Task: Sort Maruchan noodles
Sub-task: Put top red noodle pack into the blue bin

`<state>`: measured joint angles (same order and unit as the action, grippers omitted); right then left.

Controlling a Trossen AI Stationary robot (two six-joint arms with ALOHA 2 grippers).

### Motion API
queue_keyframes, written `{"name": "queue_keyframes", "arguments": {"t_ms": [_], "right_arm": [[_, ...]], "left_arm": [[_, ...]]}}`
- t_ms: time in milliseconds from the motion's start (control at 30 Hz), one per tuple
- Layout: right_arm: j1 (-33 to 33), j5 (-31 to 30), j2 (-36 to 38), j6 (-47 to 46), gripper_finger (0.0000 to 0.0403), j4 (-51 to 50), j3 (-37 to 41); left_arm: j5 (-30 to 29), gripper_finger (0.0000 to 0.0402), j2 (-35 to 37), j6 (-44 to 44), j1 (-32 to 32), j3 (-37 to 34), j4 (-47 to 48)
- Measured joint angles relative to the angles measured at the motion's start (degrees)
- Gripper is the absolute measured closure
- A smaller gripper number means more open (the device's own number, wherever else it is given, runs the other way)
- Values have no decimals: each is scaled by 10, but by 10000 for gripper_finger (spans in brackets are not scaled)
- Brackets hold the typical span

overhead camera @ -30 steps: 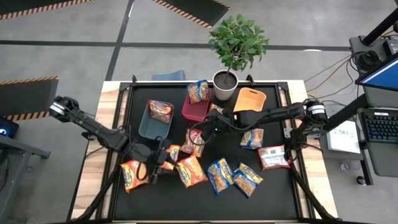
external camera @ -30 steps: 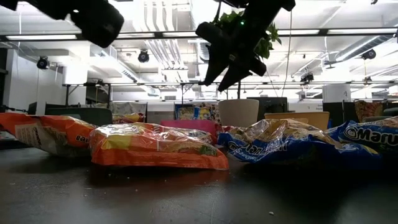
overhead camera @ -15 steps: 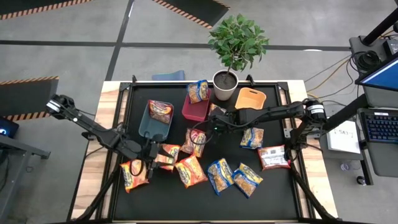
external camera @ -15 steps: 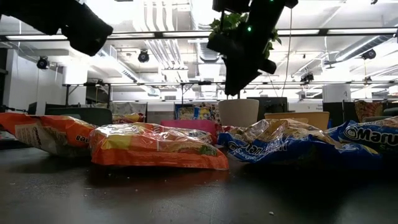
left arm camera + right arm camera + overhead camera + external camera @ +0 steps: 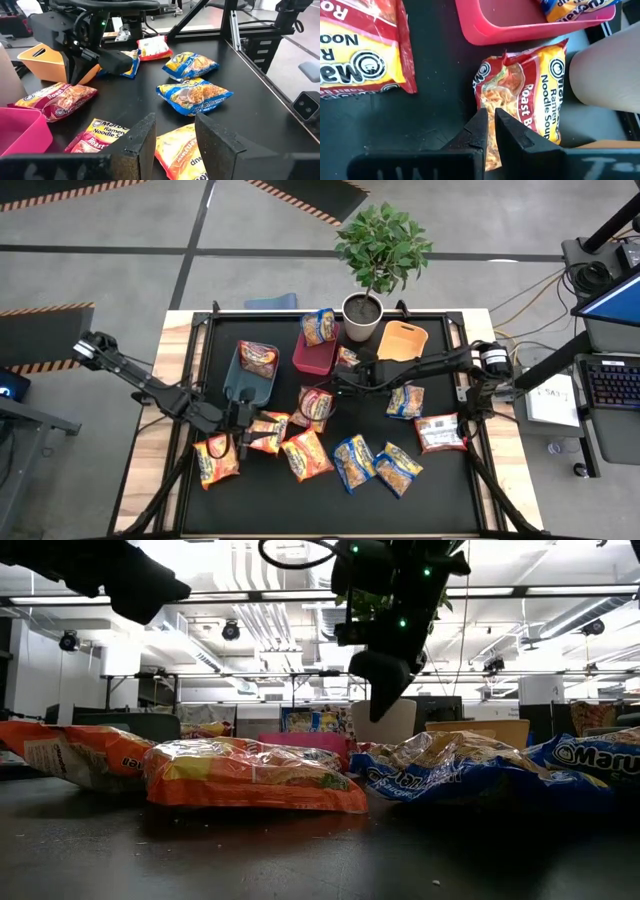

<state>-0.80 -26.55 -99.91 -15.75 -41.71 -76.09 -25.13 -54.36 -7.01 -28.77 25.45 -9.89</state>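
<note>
Two grippers: you have both over the black worktop [image 5: 440, 480].
Left gripper [image 5: 172, 137]: over the packets toward the worktop's front-left; fingers spread, nothing between them.
Right gripper [image 5: 490, 127]: near the worktop's far edge, just in front of the red bin [image 5: 530, 22]; fingertips almost closed together over a packet, not gripping it that you can see.
Maruchan noodles [image 5: 358, 463]: flat, crinkly, glossy plastic packets, scattered across the worktop's middle and front.
Roast-beef packet [image 5: 525, 100]: red and yellow, wrinkled, lying between the red bin and the white plant pot [image 5: 605, 75], under the right gripper.
Second red packet [image 5: 360, 50]: flat on the worktop, just beside the red bin's front edge.
Binned packets: one in the teal bin [image 5: 240, 385]; one blue-yellow in the red bin.
Orange bin [image 5: 402, 340]: smooth plastic, at the far edge, right of the pot.
Blue-yellow packets [image 5: 194, 95]: two near the front-right, side by side.
Open room: bare worktop along the front edge and in the front-right corner; the far-left corner is also bare.
Edges: worktop has a raised dark rim; wood [image 5: 168, 370] shows outside it on the left.
</note>
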Motion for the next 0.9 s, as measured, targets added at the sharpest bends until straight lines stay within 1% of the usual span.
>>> {"name": "queue_keyframes", "arguments": {"t_ms": [167,233,433,567,667,767,900], "right_arm": [[0,0,-1,4,378,2,0],[0,9,-1,4,378,1,0],[0,42,-1,12,380,1,-1],[0,42,-1,43,384,2,-1],[-3,41,-1,43,386,6,-1],[-7,41,-1,20,372,4,-2],[-13,42,-1,-10,327,3,-1]], "left_arm": [[-4,283,-1,0,0,0,2],[-10,283,-1,1,0,0,2],[-45,283,1,3,0,0,12],[-74,283,3,3,0,0,15],[-102,283,8,4,0,0,22],[-118,283,10,5,0,0,32],[-120,283,11,5,0,0,36]]}}
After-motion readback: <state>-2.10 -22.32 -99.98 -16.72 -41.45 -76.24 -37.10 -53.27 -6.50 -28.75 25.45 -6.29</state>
